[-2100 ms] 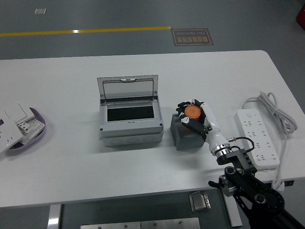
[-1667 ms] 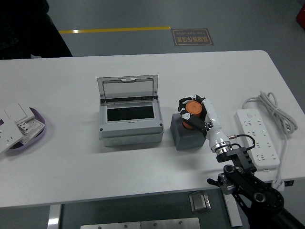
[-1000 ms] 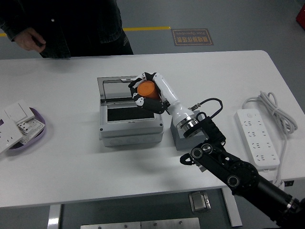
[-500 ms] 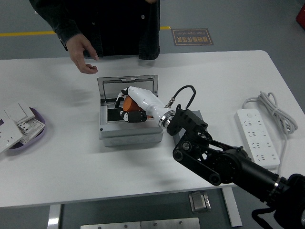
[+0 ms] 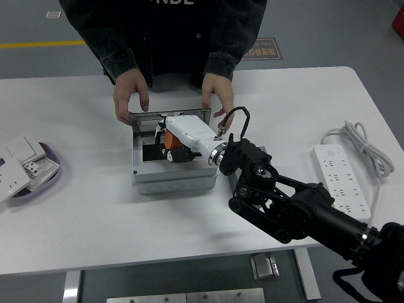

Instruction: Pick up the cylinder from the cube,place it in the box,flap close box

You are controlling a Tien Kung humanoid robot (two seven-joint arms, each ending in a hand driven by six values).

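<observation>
A bulky black jointed arm [image 5: 297, 208] (thin black cable looped above) ends in a seemingly white-shelled robot hand [image 5: 180, 137].

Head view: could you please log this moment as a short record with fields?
cylinder: orange, held by right hand over the open box
lid: up, a person's hands at both far corners
cube: mostly hidden behind right arm
left hand: not in view
power strip: right side of table

cube [image 5: 231, 180] mostly hidden behind the arm, cylinder [image 5: 171, 139] half covered by robot hand [image 5: 175, 140]
</observation>
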